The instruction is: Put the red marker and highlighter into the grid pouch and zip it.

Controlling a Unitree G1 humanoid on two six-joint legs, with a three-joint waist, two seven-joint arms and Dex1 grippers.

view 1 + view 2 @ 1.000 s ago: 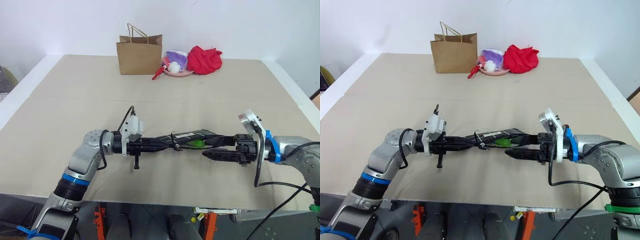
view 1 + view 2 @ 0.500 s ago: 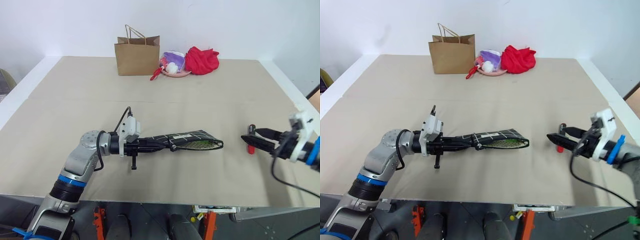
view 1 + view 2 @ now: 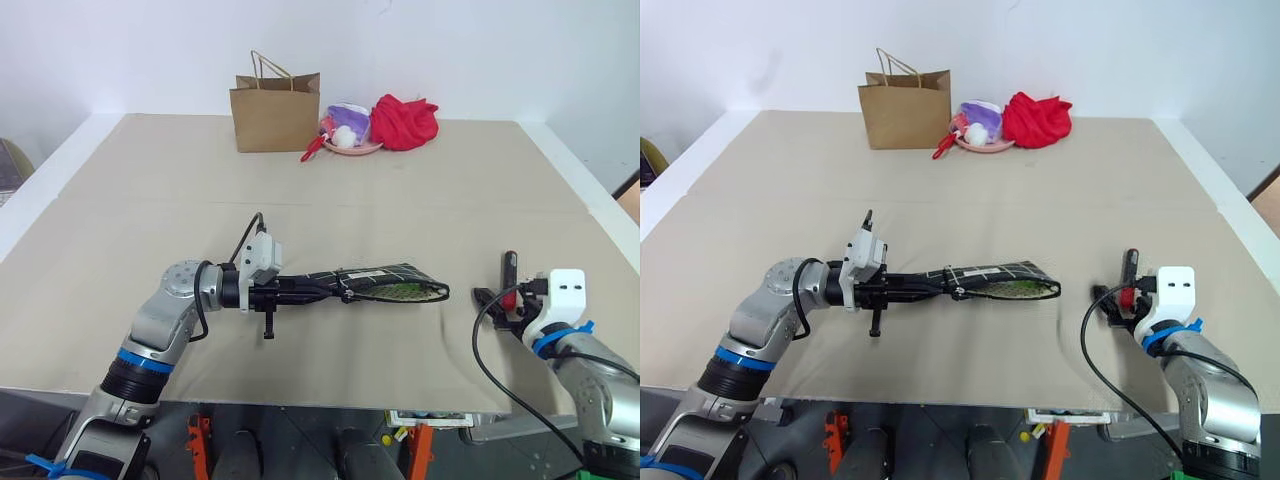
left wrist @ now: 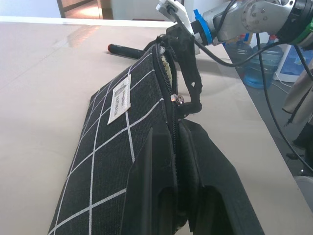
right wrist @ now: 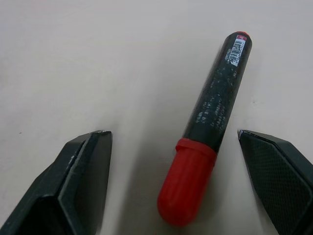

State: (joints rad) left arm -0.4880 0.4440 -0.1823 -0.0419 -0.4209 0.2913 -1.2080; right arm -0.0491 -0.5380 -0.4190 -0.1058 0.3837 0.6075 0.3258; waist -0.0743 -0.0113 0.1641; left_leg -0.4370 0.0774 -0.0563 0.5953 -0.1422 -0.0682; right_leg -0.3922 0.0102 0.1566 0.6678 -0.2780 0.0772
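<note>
With our left gripper (image 3: 315, 290) clamped on the black white-gridded fabric pouch (image 3: 385, 283) at the table (image 3: 150, 190) centre, highlighter-green showing inside, our wide-open right gripper (image 5: 178, 183) straddles the dark-barrelled red-capped marker (image 5: 210, 127) at four o'clock, and an off-centre close could roll it away.

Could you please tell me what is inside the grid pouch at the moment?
Through the open mouth of the grid pouch something light green shows, probably the highlighter. The fabric hides the rest of the inside. The red marker lies on the table.
</note>
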